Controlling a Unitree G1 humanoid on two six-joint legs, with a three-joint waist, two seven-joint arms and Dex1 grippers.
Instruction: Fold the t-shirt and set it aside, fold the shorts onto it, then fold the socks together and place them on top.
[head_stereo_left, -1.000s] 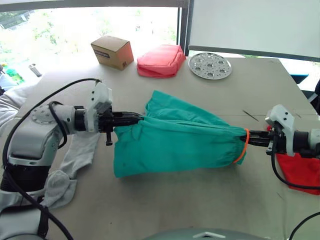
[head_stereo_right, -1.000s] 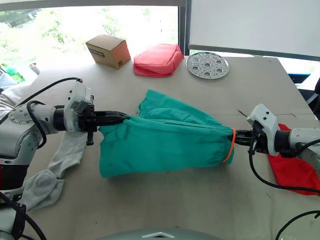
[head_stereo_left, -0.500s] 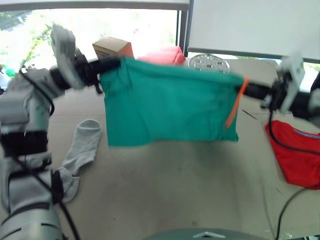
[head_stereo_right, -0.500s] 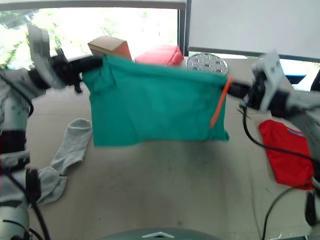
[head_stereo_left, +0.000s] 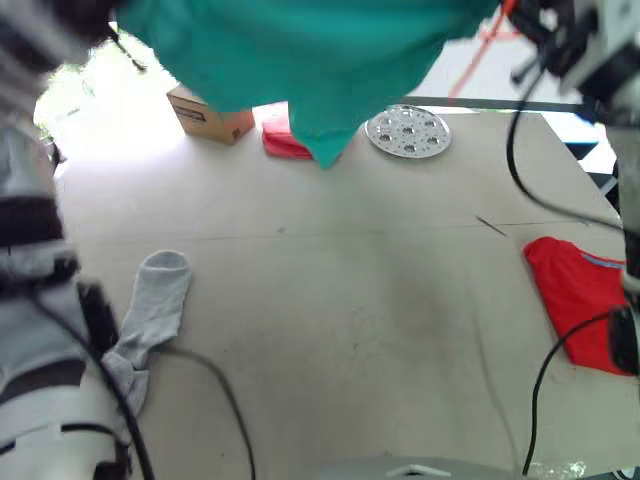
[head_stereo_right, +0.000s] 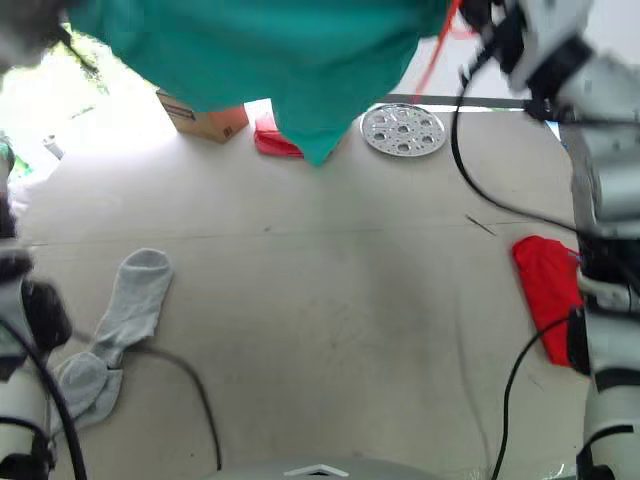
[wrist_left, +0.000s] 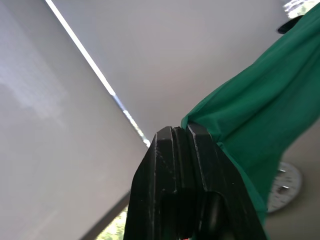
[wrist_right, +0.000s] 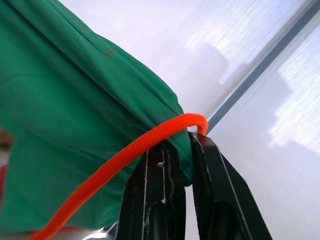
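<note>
Now swinging high above the table (head_stereo_left: 330, 300), the shorts (head_stereo_left: 300, 50), lifted clear within a second. Clamping opposite edges: left gripper (wrist_left: 186, 131), right gripper (wrist_right: 176, 145). Probably shaking flat before folding onto the t-shirt (head_stereo_left: 575, 300).

On the surface (head_stereo_left: 350, 330) are laid the socks (head_stereo_left: 150, 310), the t-shirt (head_stereo_left: 580, 300), a cardboard box (head_stereo_left: 205, 115), a perforated metal disc (head_stereo_left: 408, 131) and a red pouch (head_stereo_left: 280, 140).

Teal shorts (head_stereo_left: 300, 50) aloft; red t-shirt (head_stereo_left: 580, 300), grey socks (head_stereo_left: 150, 310) flat.
</note>
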